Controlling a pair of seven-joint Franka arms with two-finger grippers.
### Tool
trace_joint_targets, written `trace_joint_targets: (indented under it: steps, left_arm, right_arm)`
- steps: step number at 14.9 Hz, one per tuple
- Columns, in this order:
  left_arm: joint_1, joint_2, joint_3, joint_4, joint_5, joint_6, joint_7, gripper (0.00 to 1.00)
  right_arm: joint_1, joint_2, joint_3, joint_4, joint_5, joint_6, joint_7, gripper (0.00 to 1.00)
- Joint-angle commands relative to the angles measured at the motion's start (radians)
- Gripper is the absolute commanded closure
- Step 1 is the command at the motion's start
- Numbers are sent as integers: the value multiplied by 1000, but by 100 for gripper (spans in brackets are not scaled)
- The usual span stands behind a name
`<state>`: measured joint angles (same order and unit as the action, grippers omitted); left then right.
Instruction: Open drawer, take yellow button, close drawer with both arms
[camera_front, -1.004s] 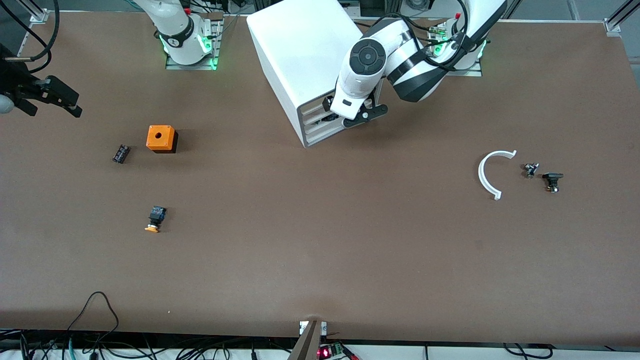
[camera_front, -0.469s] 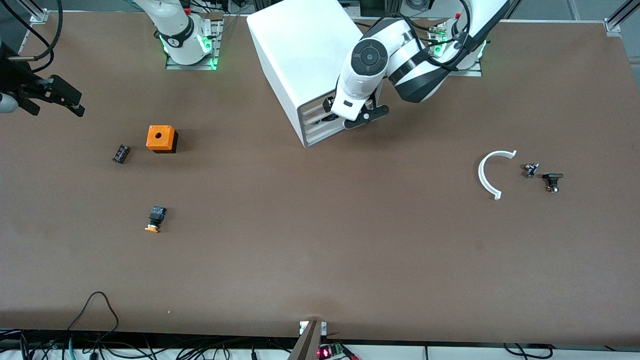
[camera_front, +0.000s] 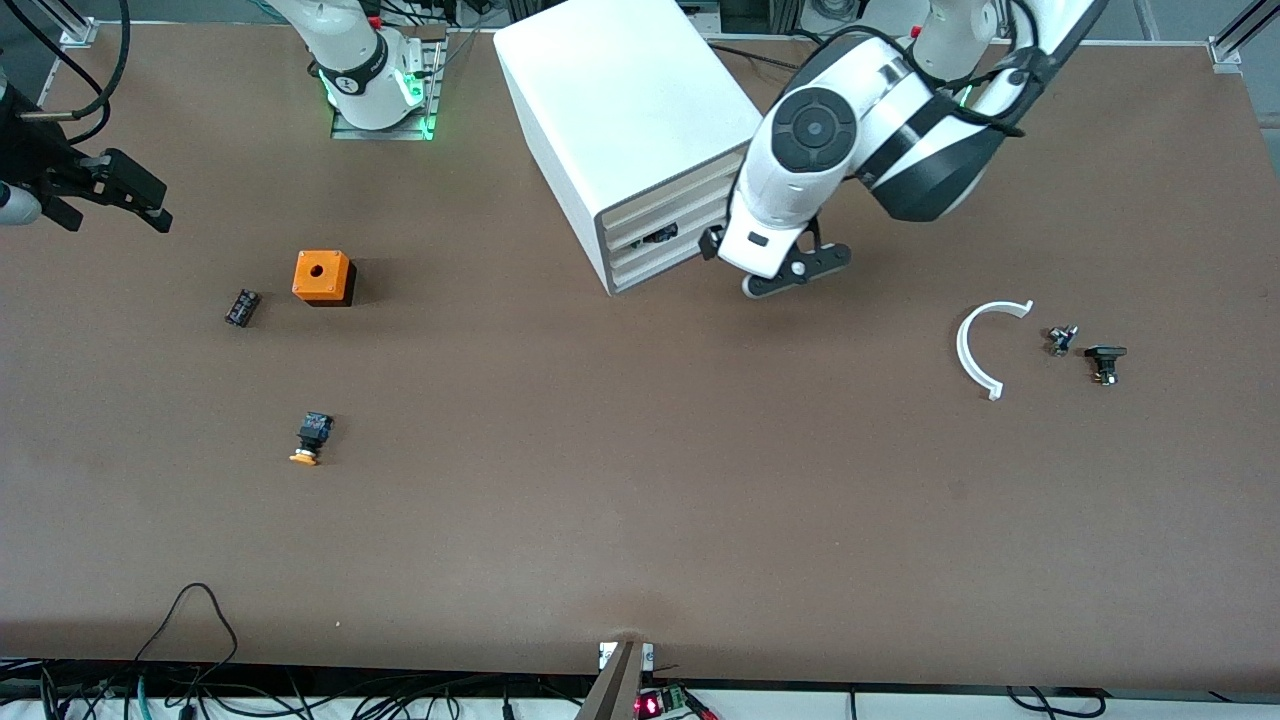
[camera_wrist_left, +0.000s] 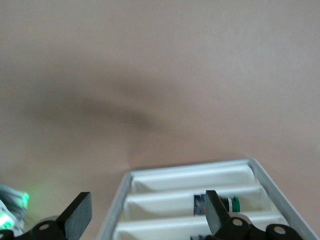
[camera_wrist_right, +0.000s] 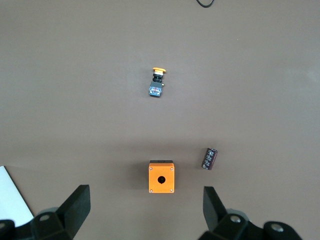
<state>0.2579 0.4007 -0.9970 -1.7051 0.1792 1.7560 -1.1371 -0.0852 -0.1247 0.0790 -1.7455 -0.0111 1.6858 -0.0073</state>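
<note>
Button (camera_front: 310, 438) on its side, orange-yellow cap, black body; both pincers (camera_front: 775, 270) (camera_front: 105, 195) spread, empty.

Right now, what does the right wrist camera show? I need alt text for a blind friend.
The open right gripper hangs over a brown table, above an orange cube with a round hole. A small black component lies beside the cube, and the yellow-capped button lies apart.

A robotics lab, plainly; two white arms bolted to plates on a wide brown desk (camera_front: 640, 520); aluminium frame posts at the corners; cables (camera_front: 190, 640) and a lit circuit board (camera_front: 655, 703) along the desk edge; small electrical parts scattered about.
</note>
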Motion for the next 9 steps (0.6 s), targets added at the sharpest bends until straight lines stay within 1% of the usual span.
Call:
trace_joint_targets:
  steps: [1,3,4,5,6,7,8,9]
  left_arm:
    - [72,-11,-12,42,23,-64,161,0]
    - [109,-11,-12,91,23,-119,238,0]
    - [128,-11,-12,120,23,-145,276,0]
    - [155,-11,-12,139,23,-170,333,0]
    - [185,-11,-15,153,23,-185,394,0]
    - [207,-23,-5,160,13,-197,468,0]
    - [204,-75,36,157,9,-191,544,0]
    - [187,-103,91,148,-1,-190,580,0]
  right_arm:
    - [40,-3,-21,12,0,-12,-13,0]
    - [193,-4,-149,15,-15,-14,6,0]
    - [206,-4,-166,15,-15,-12,6,0]
    - [206,0,-169,21,-15,-6,0,0]
    - [206,23,-171,56,-12,-11,-3,0]
    - [206,80,-171,134,-15,-29,-5,0]
    - [196,136,-170,209,-12,-61,-3,0]
    - [162,190,-160,266,-3,-92,-2,0]
